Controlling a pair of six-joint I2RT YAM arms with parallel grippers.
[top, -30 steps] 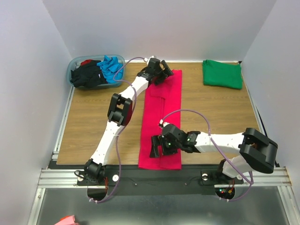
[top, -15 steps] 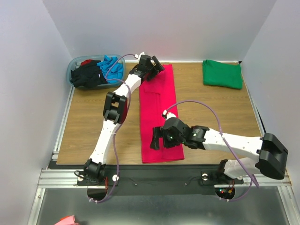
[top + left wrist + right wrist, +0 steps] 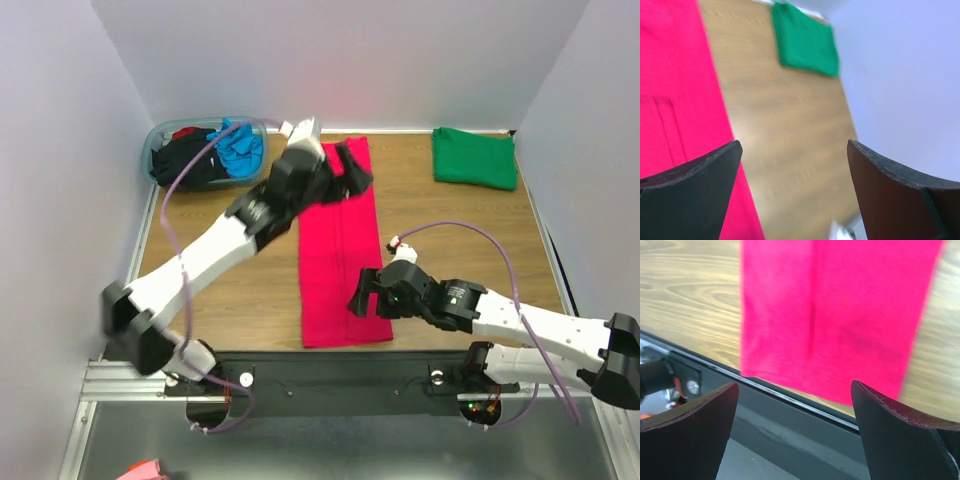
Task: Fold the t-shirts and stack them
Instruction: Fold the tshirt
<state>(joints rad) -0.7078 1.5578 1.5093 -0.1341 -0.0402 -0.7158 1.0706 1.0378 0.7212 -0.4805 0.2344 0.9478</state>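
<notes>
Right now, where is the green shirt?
In the top view, the green shirt lies folded at the table's far right corner, apart from the magenta-red shirt in the middle.

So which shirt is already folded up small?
The green shirt in the far right corner, a neat square. The red shirt lies in a long strip; the black shirt and blue shirt are bunched in the tub.

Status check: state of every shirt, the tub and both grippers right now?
magenta shirt: folded into a long strip, flat on the table
green shirt: folded, far right corner
black shirt: crumpled in the tub
turquoise shirt: crumpled in the tub
tub: holds unfolded shirts
left gripper: open, empty
right gripper: open, empty
</notes>
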